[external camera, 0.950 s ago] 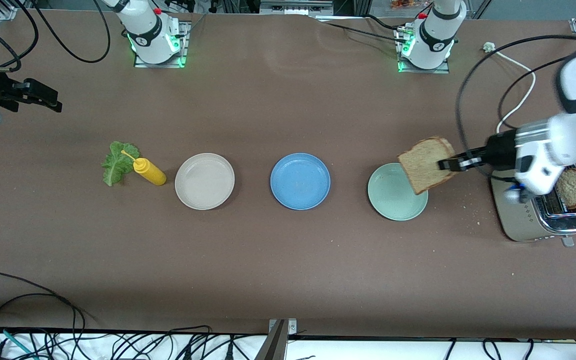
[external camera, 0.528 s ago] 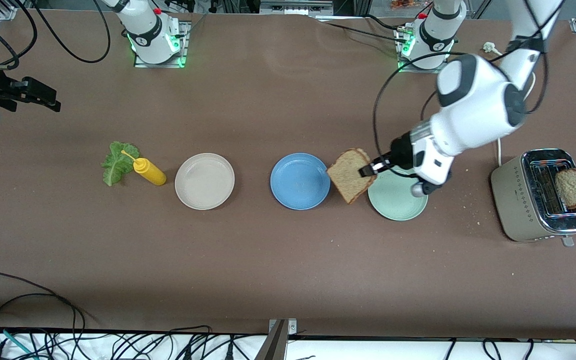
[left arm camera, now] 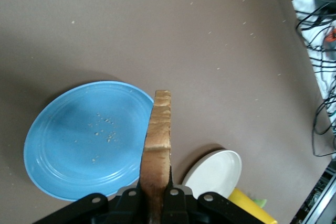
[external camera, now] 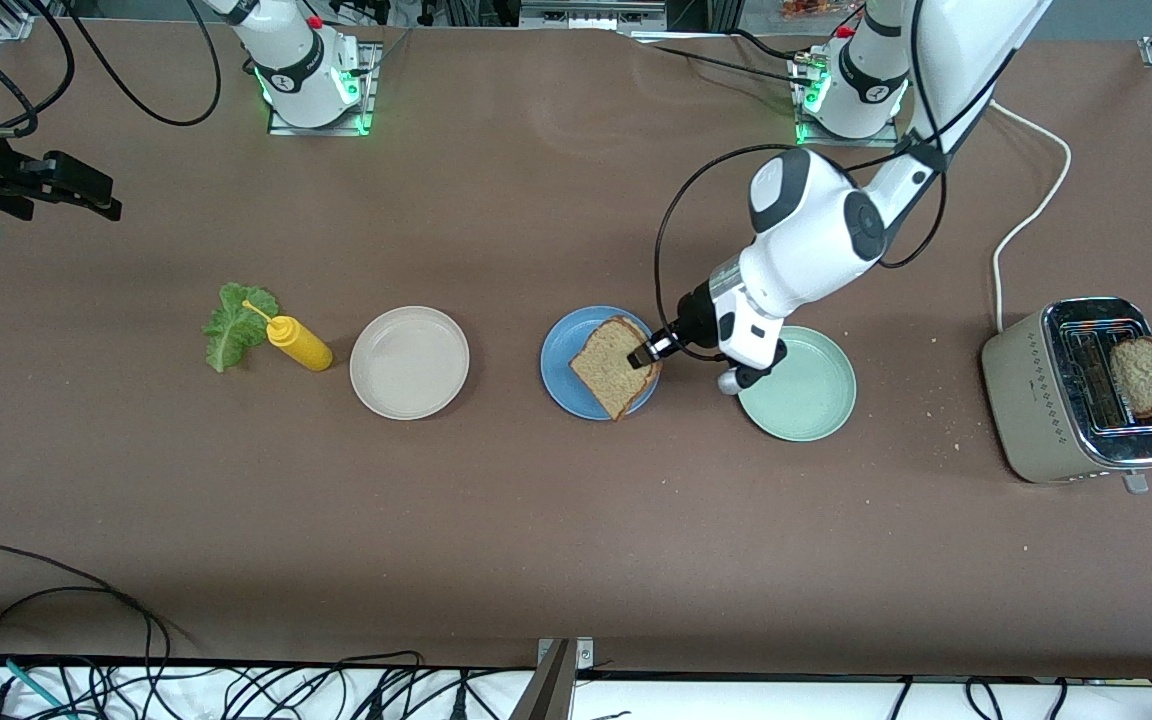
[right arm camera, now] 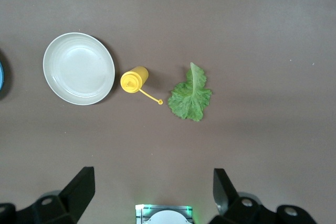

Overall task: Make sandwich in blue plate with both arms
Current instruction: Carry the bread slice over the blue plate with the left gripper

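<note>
Front view: a brown table (external camera: 536, 530) fills nearly the whole picture, speckled with pale crumbs toward the left arm's end. Along the edge nearest the camera runs a white strip tangled with black cables (external camera: 46, 640). The two arm bases stand on metal plates with green lights at the table's top edge.

Three plates lie in a row: beige plate (external camera: 409, 362), blue plate (external camera: 576, 345), green plate (external camera: 806, 385). The left gripper (external camera: 648, 352) is over the blue plate's rim, clamped shut on a bread slice (external camera: 616, 366) that hangs tilted above the plate. In the left wrist view the slice (left arm camera: 157, 145) shows edge-on between the closed fingers (left arm camera: 173, 203), with the blue plate (left arm camera: 79, 140) beside it, dusted with crumbs.

A toaster (external camera: 1076, 395) stands at the left arm's end of the table, a second slice (external camera: 1144, 375) sticking up from its slot; a white cord (external camera: 1031, 210) runs from it.

Toward the right arm's end, a yellow bottle (external camera: 298, 342) stands upright, close beside a lettuce leaf (external camera: 229, 325). The right gripper (external camera: 76, 190) waits high over that end with jaws wide open, holding nothing; its wrist view looks down on the beige plate (right arm camera: 79, 68), bottle (right arm camera: 134, 80) and lettuce (right arm camera: 190, 95).
</note>
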